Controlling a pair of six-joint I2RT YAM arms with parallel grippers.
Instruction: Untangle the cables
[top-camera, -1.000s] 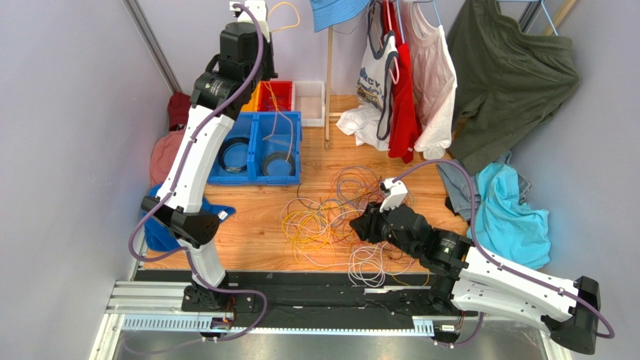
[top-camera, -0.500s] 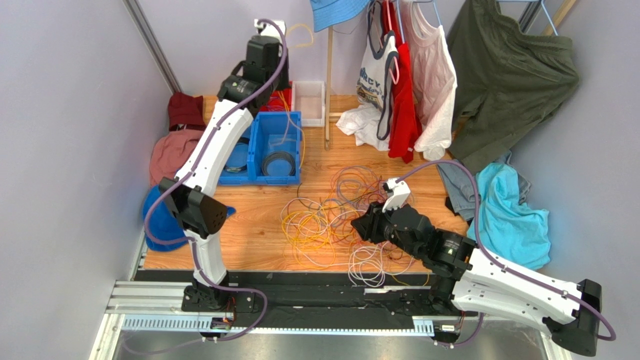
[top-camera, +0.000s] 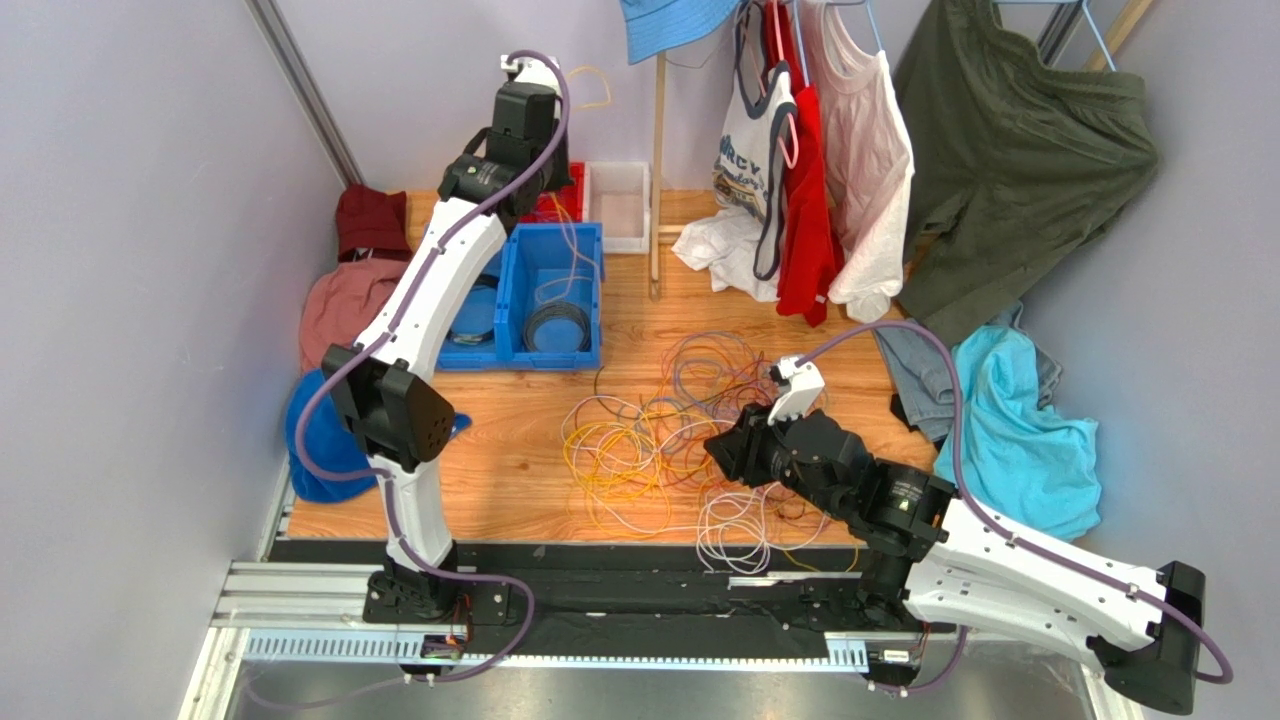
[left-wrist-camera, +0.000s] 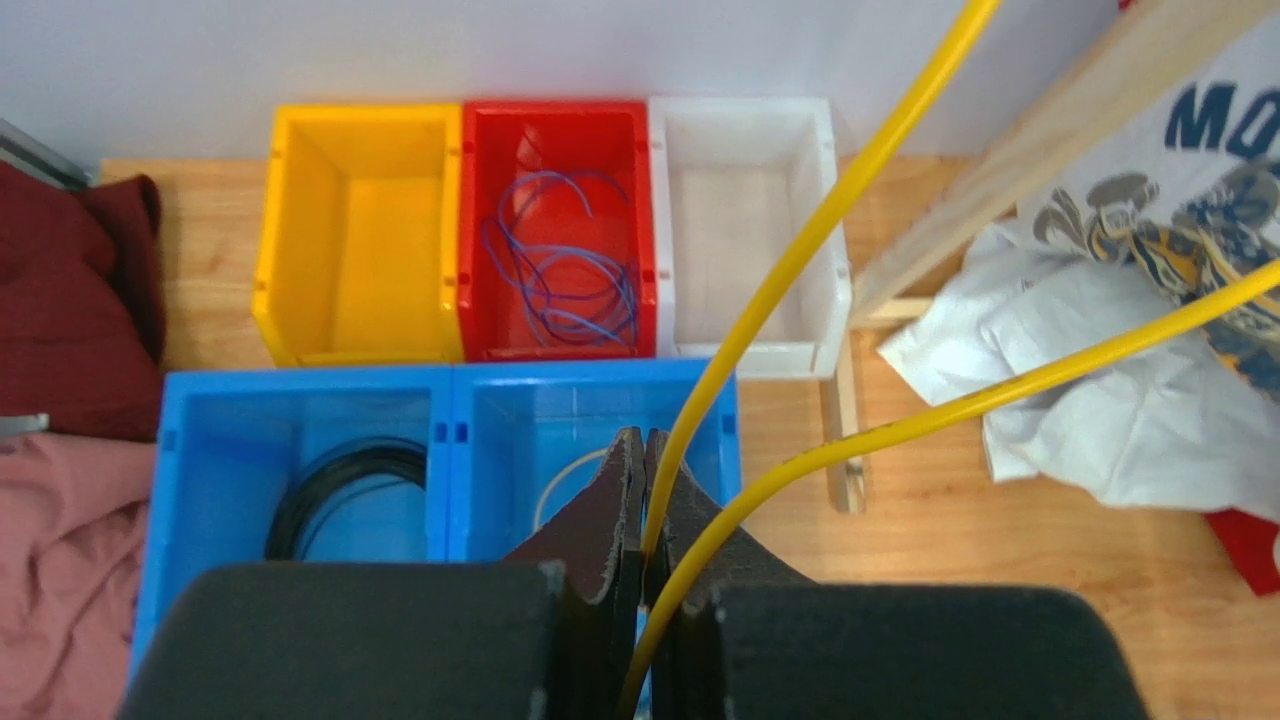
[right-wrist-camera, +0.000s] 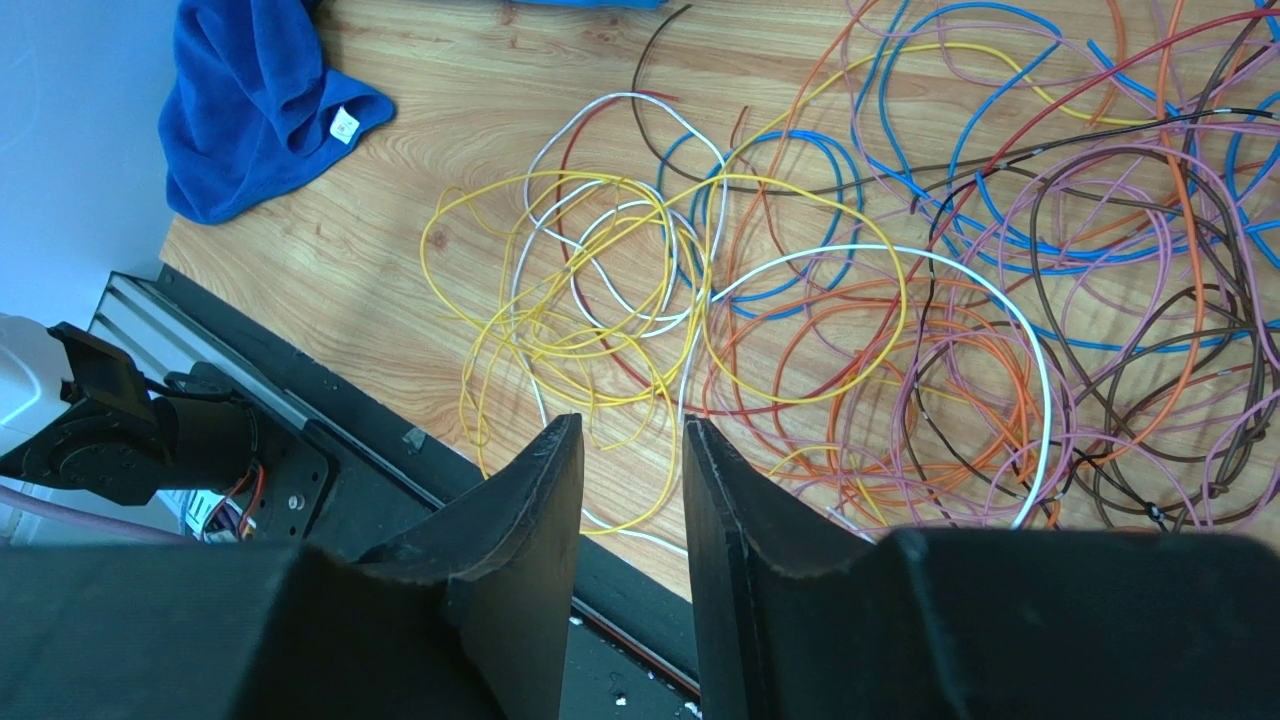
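The cables (top-camera: 661, 435) lie in a loose tangle of yellow, orange, purple, white, blue and brown strands on the wooden table; the same cables (right-wrist-camera: 932, 300) fill the right wrist view. My left gripper (left-wrist-camera: 646, 450) is raised at the back over the bins and is shut on a yellow cable (left-wrist-camera: 796, 255), which runs up and off to the right in two strands. In the top view that left gripper (top-camera: 526, 113) sits by the back wall. My right gripper (right-wrist-camera: 631, 428) hovers over the near edge of the tangle, open, with nothing between its fingers.
Under the left gripper stand a yellow bin (left-wrist-camera: 278, 225), a red bin (left-wrist-camera: 556, 117) holding a blue wire, a white bin (left-wrist-camera: 744, 113) and two blue bins (left-wrist-camera: 301, 387), each with a black coil (left-wrist-camera: 323, 480). Clothes hang on a wooden rack (top-camera: 658, 165). A blue cloth (right-wrist-camera: 256, 90) lies at the left.
The left arm has come down and a little forward along the back wall, carrying the yellow cable over the bins. The right arm has stayed where it was.
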